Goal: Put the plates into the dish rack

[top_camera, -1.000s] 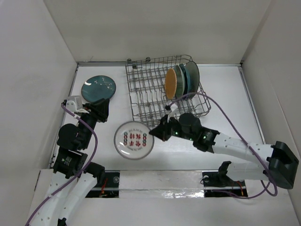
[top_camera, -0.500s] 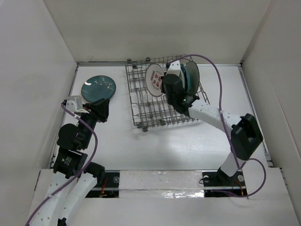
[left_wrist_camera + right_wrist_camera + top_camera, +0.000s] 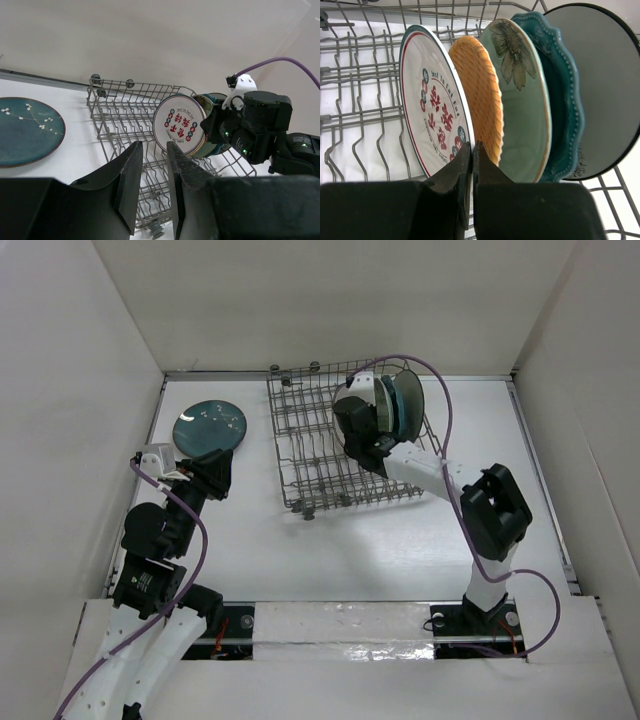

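Inside the dish rack (image 3: 300,445), the white patterned plate (image 3: 432,105) now stands upright just beside the orange plate (image 3: 477,95); a second ago it was held above the tabletop (image 3: 400,550). We think the right hand (image 3: 471,150) is clamped on its lower rim. Our left hand (image 3: 154,150) has not moved, fingers apart, near the dark teal plate (image 3: 209,426).

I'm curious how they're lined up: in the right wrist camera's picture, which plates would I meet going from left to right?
white plate with red-green pattern → orange woven-look plate → pale green plate → teal scalloped plate → grey plate
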`<state>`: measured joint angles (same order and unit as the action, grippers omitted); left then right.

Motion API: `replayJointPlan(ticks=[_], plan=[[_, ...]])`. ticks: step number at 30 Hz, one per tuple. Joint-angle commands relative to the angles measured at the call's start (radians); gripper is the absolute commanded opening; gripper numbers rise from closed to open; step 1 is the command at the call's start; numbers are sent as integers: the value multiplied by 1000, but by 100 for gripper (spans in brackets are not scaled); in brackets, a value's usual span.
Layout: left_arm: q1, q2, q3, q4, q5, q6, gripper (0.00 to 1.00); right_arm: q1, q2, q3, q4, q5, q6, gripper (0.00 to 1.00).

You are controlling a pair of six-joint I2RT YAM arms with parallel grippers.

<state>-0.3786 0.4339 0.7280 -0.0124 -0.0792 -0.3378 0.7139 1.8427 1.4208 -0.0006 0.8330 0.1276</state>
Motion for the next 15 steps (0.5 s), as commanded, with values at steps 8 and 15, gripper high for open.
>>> replayJointPlan(ticks=[8,15], plan=[[-3,11,-4,37,-5,13,23,44,78,64,33,54,21,0],[-3,35,-4,31,-33,13,23,81,64,69,47,78,4,1]])
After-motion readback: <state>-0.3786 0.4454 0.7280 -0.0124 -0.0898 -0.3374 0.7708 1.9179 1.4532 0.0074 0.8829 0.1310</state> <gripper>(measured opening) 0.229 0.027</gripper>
